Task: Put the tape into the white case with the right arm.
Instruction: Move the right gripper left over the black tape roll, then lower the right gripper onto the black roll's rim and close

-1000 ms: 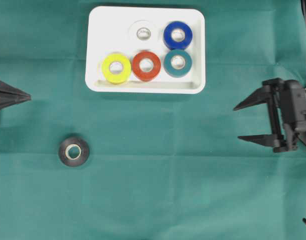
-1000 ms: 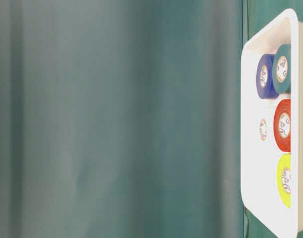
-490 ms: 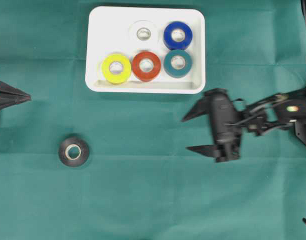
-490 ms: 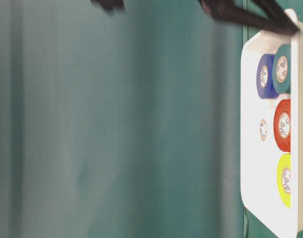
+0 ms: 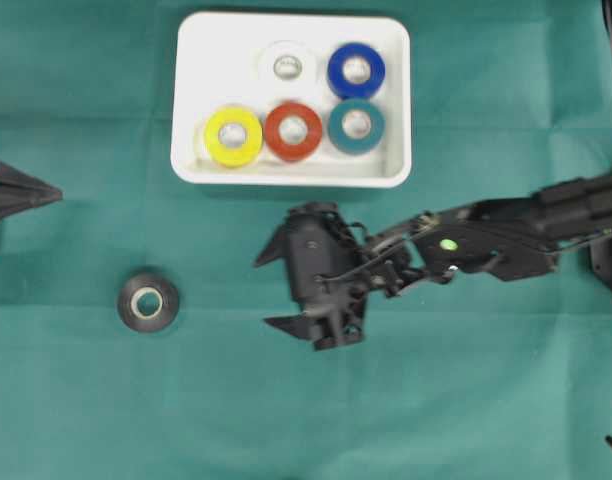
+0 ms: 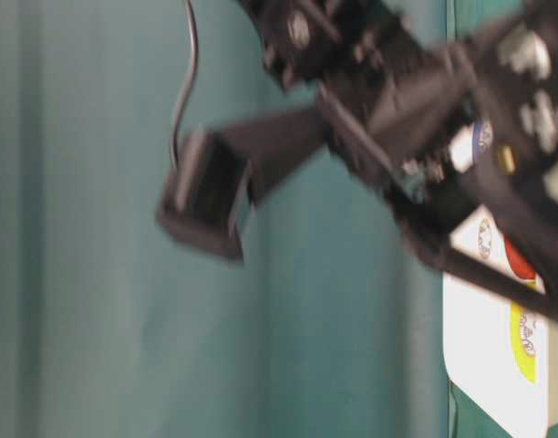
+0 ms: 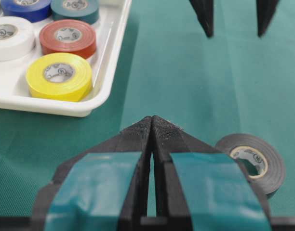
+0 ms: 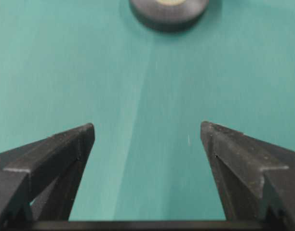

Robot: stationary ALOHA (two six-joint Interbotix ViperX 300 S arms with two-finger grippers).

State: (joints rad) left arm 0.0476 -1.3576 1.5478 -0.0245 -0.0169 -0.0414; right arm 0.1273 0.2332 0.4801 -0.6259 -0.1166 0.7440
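Observation:
The black tape [image 5: 147, 303] lies flat on the green cloth at the left, also seen in the left wrist view [image 7: 253, 161] and at the top of the right wrist view [image 8: 169, 12]. My right gripper [image 5: 263, 293] is open and empty, pointing left at the tape, about a hand's width short of it; its spread fingers frame bare cloth [image 8: 146, 127]. The white case [image 5: 216, 50] sits at the top centre. My left gripper [image 5: 54, 193] rests shut at the left edge, its tips pressed together [image 7: 152, 118].
Inside the case lie a white roll [image 5: 287, 66], blue roll [image 5: 356, 70], teal roll [image 5: 356, 125], red roll [image 5: 292, 131] and yellow roll [image 5: 233, 136]. The right arm [image 5: 486, 238] stretches across the cloth below the case and blurs across the table-level view [image 6: 379, 100].
The right arm has swept left from the right edge to the middle of the cloth, jaws staying open. The tape, case and left gripper have not moved.

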